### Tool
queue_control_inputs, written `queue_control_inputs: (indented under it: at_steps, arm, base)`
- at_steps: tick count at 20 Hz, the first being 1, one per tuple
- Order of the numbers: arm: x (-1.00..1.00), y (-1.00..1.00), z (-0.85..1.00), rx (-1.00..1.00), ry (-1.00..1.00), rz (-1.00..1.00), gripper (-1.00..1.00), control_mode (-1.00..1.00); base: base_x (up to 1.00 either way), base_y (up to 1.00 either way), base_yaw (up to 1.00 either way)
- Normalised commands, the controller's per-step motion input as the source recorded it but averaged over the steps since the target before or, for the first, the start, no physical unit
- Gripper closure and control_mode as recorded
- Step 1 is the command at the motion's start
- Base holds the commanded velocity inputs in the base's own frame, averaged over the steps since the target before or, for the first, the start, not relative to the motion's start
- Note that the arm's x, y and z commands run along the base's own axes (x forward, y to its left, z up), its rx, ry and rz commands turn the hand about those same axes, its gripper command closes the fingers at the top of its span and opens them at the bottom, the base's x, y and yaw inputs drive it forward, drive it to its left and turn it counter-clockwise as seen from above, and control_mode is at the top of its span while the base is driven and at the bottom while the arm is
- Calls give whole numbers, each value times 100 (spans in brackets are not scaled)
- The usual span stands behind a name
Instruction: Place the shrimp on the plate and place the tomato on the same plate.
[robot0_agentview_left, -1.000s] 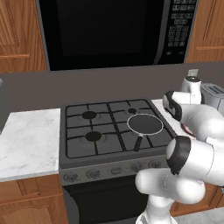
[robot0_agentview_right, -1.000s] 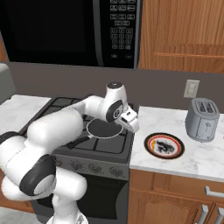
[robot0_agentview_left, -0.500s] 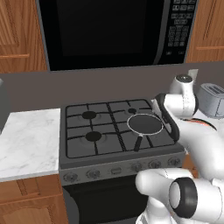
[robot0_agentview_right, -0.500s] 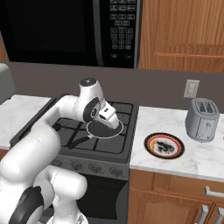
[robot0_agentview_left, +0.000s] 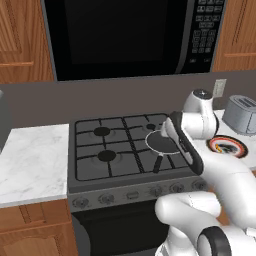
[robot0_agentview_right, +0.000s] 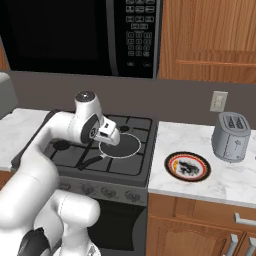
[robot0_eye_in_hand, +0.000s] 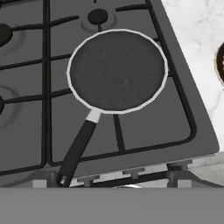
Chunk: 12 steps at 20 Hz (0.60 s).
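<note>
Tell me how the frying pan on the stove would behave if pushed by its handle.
The frying pan would probably pivot, since its long handle sticks off one side. Sitting on the ridged grates, it may catch rather than slide smoothly.

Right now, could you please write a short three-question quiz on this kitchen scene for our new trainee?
1. True or false: the pan is empty.
2. The plate lies on: A) the stove; B) the counter between stove and toaster; C) the microwave.
3. Fill in: the pan's handle points toward the stove's ____ edge.

Key: 1 true; 2 B; 3 front.
</note>
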Motion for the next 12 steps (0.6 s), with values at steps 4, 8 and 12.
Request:
queue_control_inputs:
  at_steps: [4,8,12]
  arm:
    - [-38,38,7,-2,-3,-1,-100,-100]
    - [-13,28,16,-1,0,-7,-100,-100]
    - [-15,42,15,-3,0,0,-100,-100]
  base:
    - [0,0,0]
    - [0,0,0]
    - [0,0,0]
